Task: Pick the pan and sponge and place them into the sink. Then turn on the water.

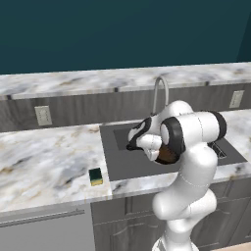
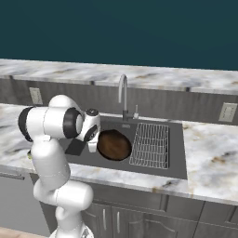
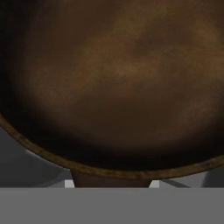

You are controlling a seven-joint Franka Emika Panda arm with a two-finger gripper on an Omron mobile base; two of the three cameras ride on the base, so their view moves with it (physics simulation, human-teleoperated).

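Marbled stone desk [image 1: 44, 157], veined white and tan, carrying all items. Dark-grey sink [image 2: 174, 162] recessed in it, with wire rack [image 2: 151, 144] on one side and curved steel faucet [image 2: 122, 90] at the back rim. Dark-brown pan [image 2: 114, 145] over the basin beside the rack, seen close in the hand view [image 3: 118, 83]; whether resting on the basin floor or raised, cannot tell. Fingers hidden behind the wrist in both base views; apart, one on each side of the pan's handle, handle root [image 3: 111, 180] at the bottom of the hand view. Green-topped yellow sponge [image 1: 95, 176] on the desk near the front edge, left of the sink. No readable writing, brands or labels on any surface.
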